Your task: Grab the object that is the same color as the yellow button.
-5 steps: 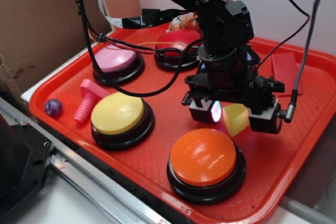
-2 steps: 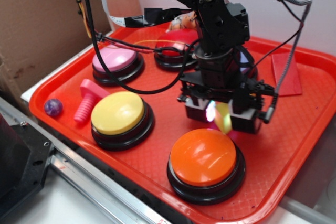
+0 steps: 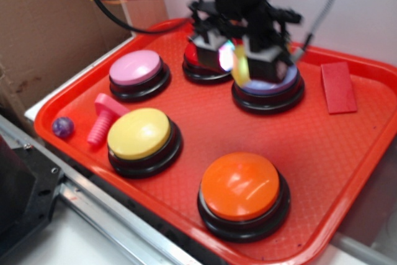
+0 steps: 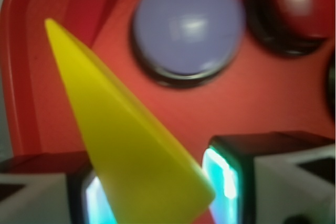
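While the tool (image 3: pixel 237 60) hangs above the far part of the red tray (image 3: pixel 347 153), it pinches the yellow wedge (image 4: pixel 126 140) between its two lit pads (image 4: pixel 223 174); the wrist view shows the wedge's thick end clamped and its pointed tip sticking out past the jaws. Exterior view is motion-blurred, so the wedge shows there only as a yellow-green smear (image 3: pixel 240 66) between the pads. Landmark: the yellow button (image 3: pixel 139 133), near the tray's front-left. The held wedge is up in the air, well apart from that button, toward the back-right of it, roughly over the purple button (image 3: pixel 268 85) and beside the red button (image 3: pixel 201 63). Pink button (image 3: pixel 135 67) sits behind the yellow button, orange button (image 3: pixel 242 185) to its right at the front, pink bolt (image 3: pixel 102 118) and a small purple ball (image 3: pixel 62 127) just to its left. A flat red block (image 3: pixel 338 87) lies far right-back of it. Judgement: the grab looks done; the wedge is held by the thick end likely because that gives the pads flat faces. Risk: sloped faces could let it squeeze out.
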Motion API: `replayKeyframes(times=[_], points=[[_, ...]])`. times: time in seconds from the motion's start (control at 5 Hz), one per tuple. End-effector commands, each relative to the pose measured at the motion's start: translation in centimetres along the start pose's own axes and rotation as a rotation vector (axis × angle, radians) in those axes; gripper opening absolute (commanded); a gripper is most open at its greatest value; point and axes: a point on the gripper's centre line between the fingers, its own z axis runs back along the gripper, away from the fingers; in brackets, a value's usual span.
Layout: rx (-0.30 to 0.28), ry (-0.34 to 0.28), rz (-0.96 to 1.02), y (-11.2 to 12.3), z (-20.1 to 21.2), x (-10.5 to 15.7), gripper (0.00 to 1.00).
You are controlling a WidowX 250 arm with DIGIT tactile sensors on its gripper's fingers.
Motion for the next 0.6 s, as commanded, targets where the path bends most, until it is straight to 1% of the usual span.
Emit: replayKeyframes(times=[0.0,0.2,0.4], points=[[-0.122,-0.142,0.146,5.8,8.0,1.6,0.0],[-0.144,-0.182,0.177,7.6,8.8,1.8,0.0],[-0.107,-0.222,0.149,7.7,8.7,2.0,0.0]])
